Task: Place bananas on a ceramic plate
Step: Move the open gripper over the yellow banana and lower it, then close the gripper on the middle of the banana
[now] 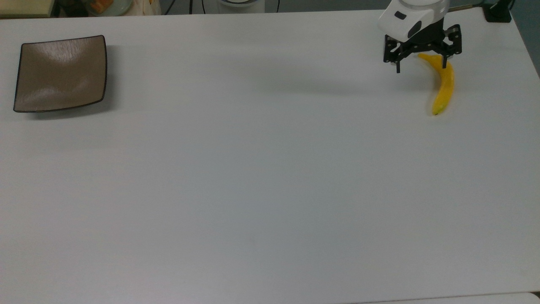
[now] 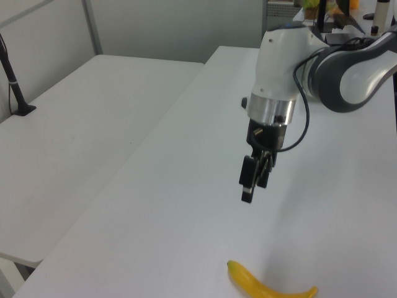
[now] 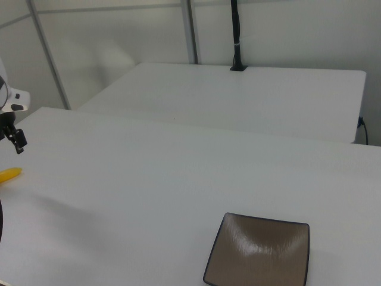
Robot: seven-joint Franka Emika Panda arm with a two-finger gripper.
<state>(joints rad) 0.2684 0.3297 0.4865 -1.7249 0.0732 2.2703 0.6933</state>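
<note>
The yellow banana [image 1: 444, 86] lies on the white table near the top view's right edge, its greenish tip toward the front; it also appears low in the left view as the banana [image 2: 268, 287] and at the right view's left edge as the banana [image 3: 9, 174]. My gripper [image 1: 420, 67] hovers open over the banana's stem end, in the top view the right finger over the fruit and the other left of it, holding nothing. In the left view the gripper [image 2: 249, 194] hangs above the table, clear of the fruit. The square brown ceramic plate [image 1: 59, 74] sits bare at the top view's far left, and low in the right view as the plate [image 3: 259, 251].
A black post base [image 1: 498, 12] stands at the table's back right corner in the top view. A pale dish with orange contents [image 1: 103, 5] lies beyond the back edge. A second white table [image 2: 74, 136] with a black post [image 2: 13, 77] adjoins.
</note>
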